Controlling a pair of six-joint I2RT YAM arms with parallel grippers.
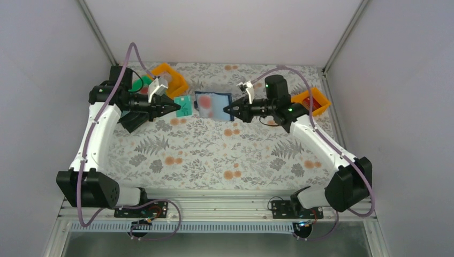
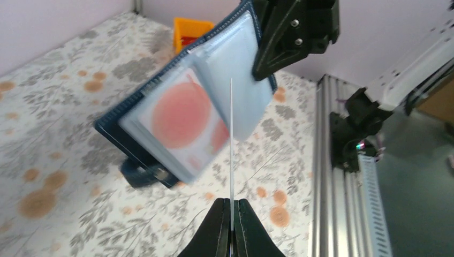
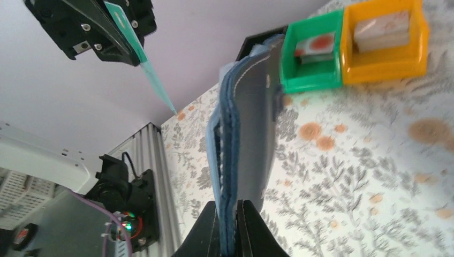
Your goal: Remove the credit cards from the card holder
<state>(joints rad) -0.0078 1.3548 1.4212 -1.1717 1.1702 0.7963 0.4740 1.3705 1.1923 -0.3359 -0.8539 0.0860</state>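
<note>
Card holder [image 2: 243, 91] with red-blotched card [image 2: 182, 115] inside

Left gripper [image 1: 178, 107], right gripper [image 1: 225, 111] — both clamped, raised, tips facing inward.

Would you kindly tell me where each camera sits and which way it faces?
Top external: above, behind the bases, looking down on the table; both arms, left claw pinching a teal card, right claw the card holder.
Left wrist: on that arm, facing the card holder; own fingertips below.
Right wrist: on that arm, facing the left claw; own fingertips below.
Both wrist views share the card holder.
</note>
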